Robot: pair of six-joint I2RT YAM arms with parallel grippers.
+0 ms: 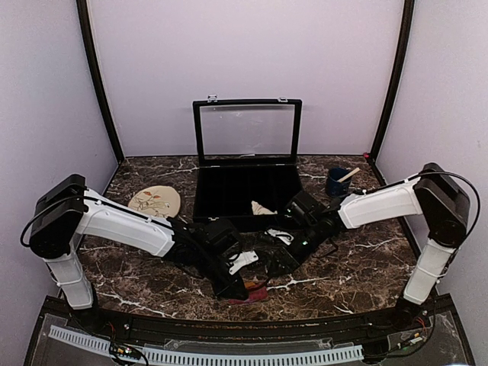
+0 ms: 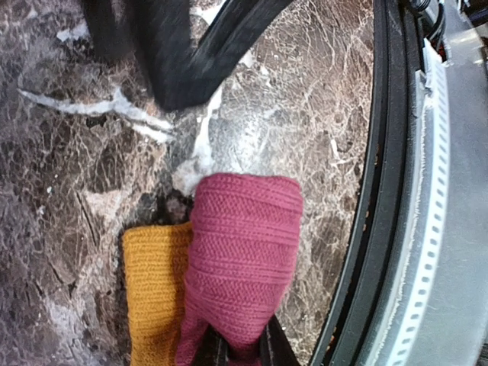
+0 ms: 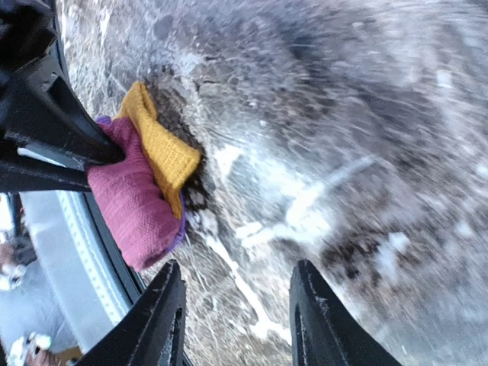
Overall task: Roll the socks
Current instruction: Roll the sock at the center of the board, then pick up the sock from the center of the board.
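Note:
The maroon sock (image 2: 240, 252) with its orange end (image 2: 156, 293) lies folded over on the marble table near the front edge. It also shows in the top view (image 1: 250, 293) and the right wrist view (image 3: 126, 202). My left gripper (image 2: 240, 351) is shut on the maroon fold. My right gripper (image 3: 240, 320) is open and empty just to the right of the sock, its fingers (image 3: 320, 324) above bare marble. A cream-beige piece (image 1: 261, 207) lies at the front of the black box.
A black case (image 1: 244, 191) with its clear lid up stands at the back centre. A tan oval mat (image 1: 155, 201) lies to its left, and a blue cup (image 1: 337, 183) with a stick to its right. The table's black front rail (image 2: 381, 191) runs close to the sock.

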